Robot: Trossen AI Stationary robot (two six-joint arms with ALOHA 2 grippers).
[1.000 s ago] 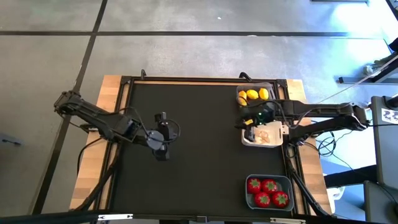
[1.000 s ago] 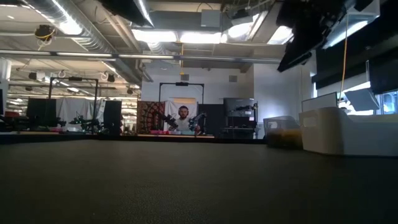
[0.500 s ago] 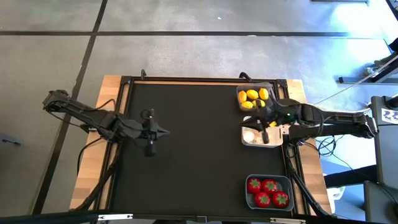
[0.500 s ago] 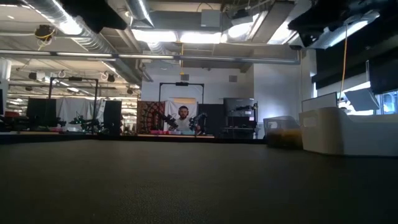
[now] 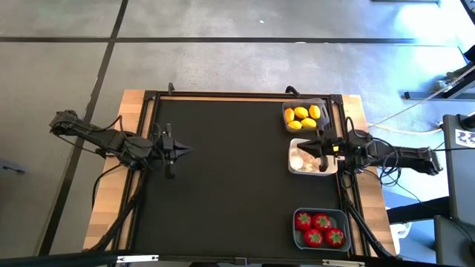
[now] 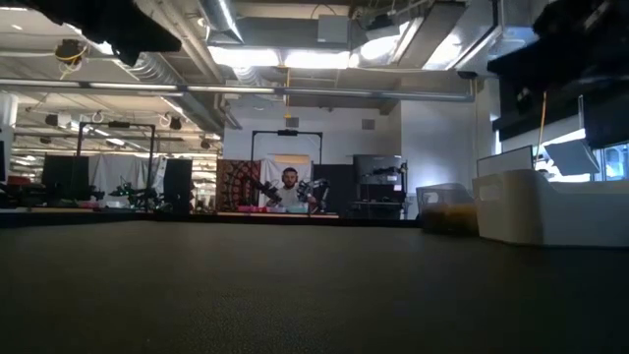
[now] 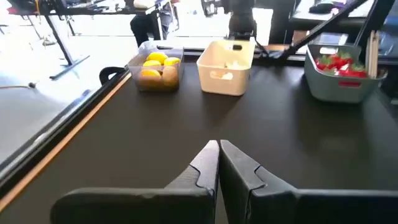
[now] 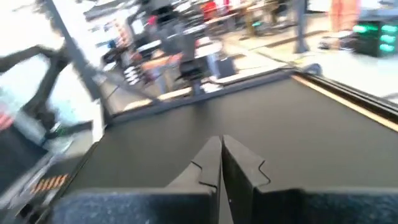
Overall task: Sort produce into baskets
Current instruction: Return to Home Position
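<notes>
**Sorting appeared complete; both grippers empty**

The left gripper (image 7: 219,146) had its fingers pressed together on nothing, above the left side of the black table (image 5: 223,193). The right gripper (image 8: 221,142), its fingers likewise together and empty, hung over the white basket (image 5: 292,154) at the table's right edge. Garlic bulbs (image 5: 299,160) lay in that basket, lemons (image 5: 300,114) in the dark grey basket (image 5: 323,104), and red fruits (image 5: 320,222) in the blue-grey basket (image 5: 321,211). No produce showed loose on the table, so only parking the arms seemed left.
</notes>
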